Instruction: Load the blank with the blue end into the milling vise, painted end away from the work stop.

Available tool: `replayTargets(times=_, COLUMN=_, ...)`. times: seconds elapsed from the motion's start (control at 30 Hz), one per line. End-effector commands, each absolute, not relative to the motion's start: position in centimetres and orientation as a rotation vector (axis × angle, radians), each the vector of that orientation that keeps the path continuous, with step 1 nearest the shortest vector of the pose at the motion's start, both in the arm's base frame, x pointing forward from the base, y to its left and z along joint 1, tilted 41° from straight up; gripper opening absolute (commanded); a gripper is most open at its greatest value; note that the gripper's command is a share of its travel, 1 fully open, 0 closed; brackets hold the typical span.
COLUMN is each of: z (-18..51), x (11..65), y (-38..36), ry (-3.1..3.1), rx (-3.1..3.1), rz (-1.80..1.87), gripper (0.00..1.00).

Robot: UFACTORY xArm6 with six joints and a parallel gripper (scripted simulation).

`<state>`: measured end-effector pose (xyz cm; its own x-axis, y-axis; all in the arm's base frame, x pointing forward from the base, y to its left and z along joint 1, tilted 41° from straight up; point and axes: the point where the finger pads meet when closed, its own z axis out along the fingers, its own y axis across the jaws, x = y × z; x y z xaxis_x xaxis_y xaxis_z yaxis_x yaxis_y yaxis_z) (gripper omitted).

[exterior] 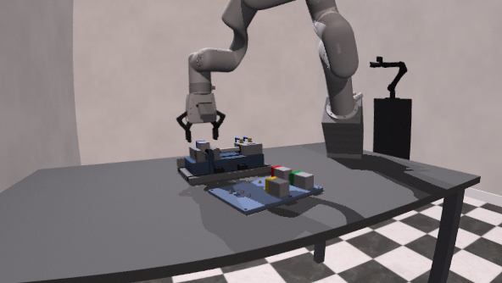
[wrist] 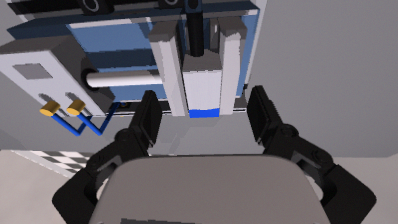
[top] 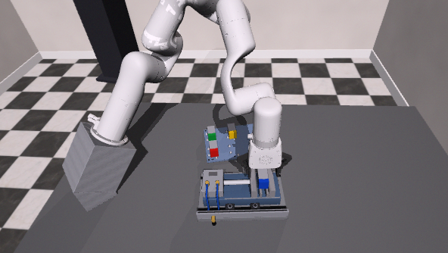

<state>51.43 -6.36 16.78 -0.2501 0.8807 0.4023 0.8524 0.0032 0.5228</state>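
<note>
The blue-ended blank lies between the vise jaws, top above them, blue end away from the work stop. In the wrist view it looks close along the fixed jaw, with a thin dark gap towards the moving jaw. Its other end is at the rod's tip; contact cannot be told. The low bars under it are hidden. My gripper is open and empty above the vise, fingers apart on the two jaw sides. In the top view its fingers are mostly hidden.
The infeed plate carries the red-ended blank, green-ended blank and yellow-ended blank. The hose block stands at the vise's other end.
</note>
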Motion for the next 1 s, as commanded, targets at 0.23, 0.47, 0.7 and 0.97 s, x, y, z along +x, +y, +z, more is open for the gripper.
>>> replayTargets(times=0.23, z=17.14, x=51.36, y=-6.59, ry=2.193, rx=1.896, rz=1.092, gripper=1.00)
replayTargets(times=0.47, z=17.14, x=51.36, y=-6.59, ry=2.193, rx=1.896, rz=1.092, gripper=1.00)
replayTargets(times=0.7, z=17.29, x=51.26, y=-6.69, ry=2.193, rx=1.896, rz=1.092, gripper=1.00)
replayTargets(times=0.97, z=17.36, x=51.22, y=-6.73, ry=2.193, rx=1.896, rz=1.092, gripper=1.00)
